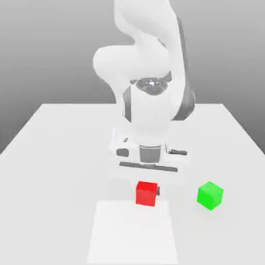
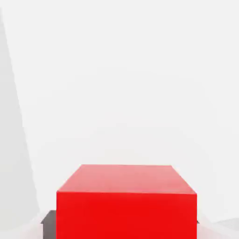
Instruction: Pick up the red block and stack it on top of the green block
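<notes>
You've got the tabletop (image 1: 46, 155) spread wide across the exterior view, arm folded down at centre so the pincer (image 1: 147, 187) reaches low. Red block (image 1: 146, 193) sits lower centre, w/ dark fingers (image 2: 48, 223) flanking both sides; looks clamped on it, prob. ready for lift. Green block (image 1: 209, 195) waits apart, lower right, top free for stacking.

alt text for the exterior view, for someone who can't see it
A white robot arm reaches down over a red block on a white table, its jaws closed on the block's sides. A green block sits apart on the table, to the exterior view's right of the red one.
</notes>
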Available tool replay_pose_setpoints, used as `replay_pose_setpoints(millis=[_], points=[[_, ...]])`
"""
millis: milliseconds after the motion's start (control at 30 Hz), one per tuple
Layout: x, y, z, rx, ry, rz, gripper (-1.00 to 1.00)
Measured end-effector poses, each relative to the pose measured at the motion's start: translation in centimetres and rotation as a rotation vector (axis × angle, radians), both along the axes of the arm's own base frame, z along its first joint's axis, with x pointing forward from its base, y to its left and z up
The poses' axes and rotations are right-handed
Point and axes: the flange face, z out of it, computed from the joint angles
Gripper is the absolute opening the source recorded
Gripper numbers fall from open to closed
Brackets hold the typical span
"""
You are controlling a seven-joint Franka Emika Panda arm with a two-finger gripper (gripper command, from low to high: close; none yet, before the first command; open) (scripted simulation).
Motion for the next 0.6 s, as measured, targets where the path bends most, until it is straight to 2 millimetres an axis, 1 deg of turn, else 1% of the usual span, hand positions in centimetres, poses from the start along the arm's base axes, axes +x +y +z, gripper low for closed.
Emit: replay_pose_setpoints(millis=[67,200,267,367,400,433,600], points=[[0.0,2.2,0.9,0.001,-0.001,0.083,-1.0],[-0.8,8.4,2.3,0.003,-0.002,0.306,-1.0],[-1.7,11.6,2.9,0.002,-0.002,0.422,-1.0],[-3.7,16.2,3.9,0.001,0.0,0.598,-1.0],[-4.0,17.0,3.6,0.0,0.0,0.629,-1.0],[-4.2,17.5,3.1,-0.002,0.0,0.644,-1.0],[-4.3,17.8,-1.3,-0.003,-0.001,0.657,-1.0]])
